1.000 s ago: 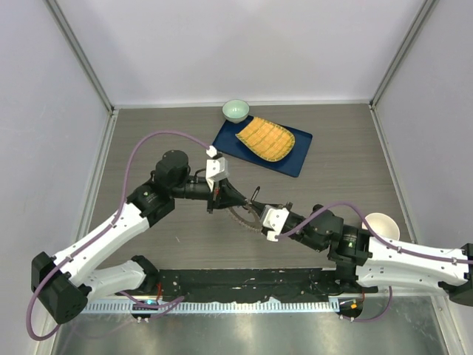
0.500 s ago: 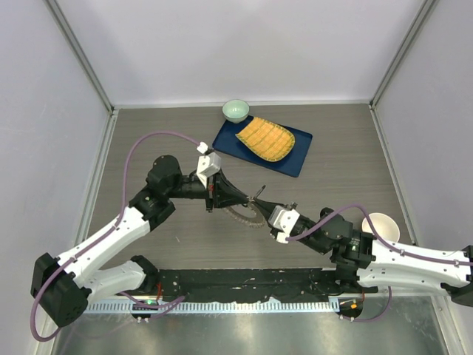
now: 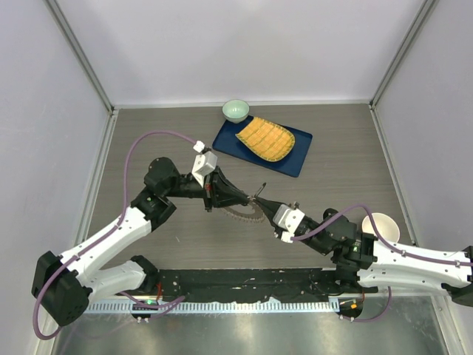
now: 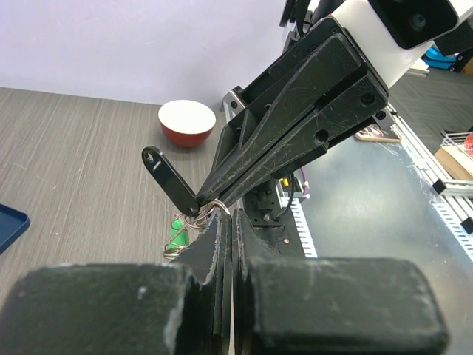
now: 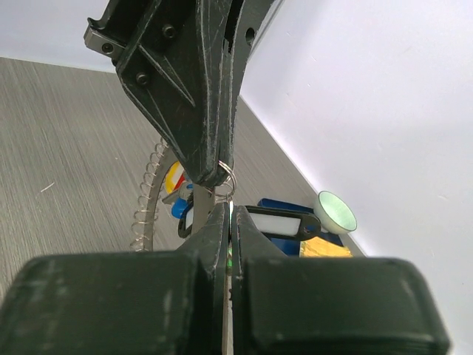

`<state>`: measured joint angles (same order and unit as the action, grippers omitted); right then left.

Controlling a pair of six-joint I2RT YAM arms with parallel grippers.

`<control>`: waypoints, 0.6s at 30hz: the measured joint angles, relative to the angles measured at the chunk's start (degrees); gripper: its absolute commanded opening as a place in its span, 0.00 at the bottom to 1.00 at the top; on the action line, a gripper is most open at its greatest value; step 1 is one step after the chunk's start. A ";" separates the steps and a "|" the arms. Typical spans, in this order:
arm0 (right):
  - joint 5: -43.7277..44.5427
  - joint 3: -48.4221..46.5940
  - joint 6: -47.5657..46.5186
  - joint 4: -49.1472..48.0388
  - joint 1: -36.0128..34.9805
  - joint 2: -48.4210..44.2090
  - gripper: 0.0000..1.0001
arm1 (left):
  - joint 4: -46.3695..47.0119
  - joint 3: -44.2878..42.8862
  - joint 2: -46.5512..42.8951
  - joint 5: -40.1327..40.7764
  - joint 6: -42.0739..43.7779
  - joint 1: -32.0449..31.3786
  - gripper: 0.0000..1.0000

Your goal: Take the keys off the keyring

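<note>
The keyring (image 3: 238, 215) is a large thin ring fringed with keys, hanging above the table under both gripper tips. It also shows in the right wrist view (image 5: 145, 198) with yellow, red and blue key heads. My left gripper (image 3: 250, 200) is shut on a small split ring (image 5: 228, 177) of the bunch. My right gripper (image 3: 261, 202) meets it tip to tip and is shut on the split ring too. A black key tag (image 4: 171, 181) hangs from the split ring. A green key (image 4: 176, 232) lies below it.
A blue tray (image 3: 295, 159) with a yellow mat stands at the back, and a pale green bowl (image 3: 236, 111) sits beside it. A cream bowl (image 3: 380, 225) stands by my right arm. Grey walls close in the table on three sides.
My left wrist has drawn back to the left and my right arm has shifted a little to the right. The two tips have stayed together at the key bunch.
</note>
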<state>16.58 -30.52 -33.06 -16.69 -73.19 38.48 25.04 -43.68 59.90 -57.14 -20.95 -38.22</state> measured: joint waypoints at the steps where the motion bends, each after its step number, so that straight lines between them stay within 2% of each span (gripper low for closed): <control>1: 0.00 0.00 0.02 -0.09 0.00 0.00 0.01 | 0.07 0.00 0.00 -0.28 0.02 0.07 0.00; 13: -1.31 0.55 0.66 0.07 -0.37 -1.16 0.01 | -1.38 0.00 0.00 -4.28 4.55 0.55 0.00; 18: -1.70 0.57 0.74 1.14 -0.55 -1.16 0.01 | -4.76 -0.31 -0.04 -5.68 8.66 0.83 0.00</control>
<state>14.87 -29.95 -32.32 -15.55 -73.73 37.32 20.27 -43.99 59.86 -62.83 -12.29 -37.39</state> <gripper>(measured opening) 0.025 0.009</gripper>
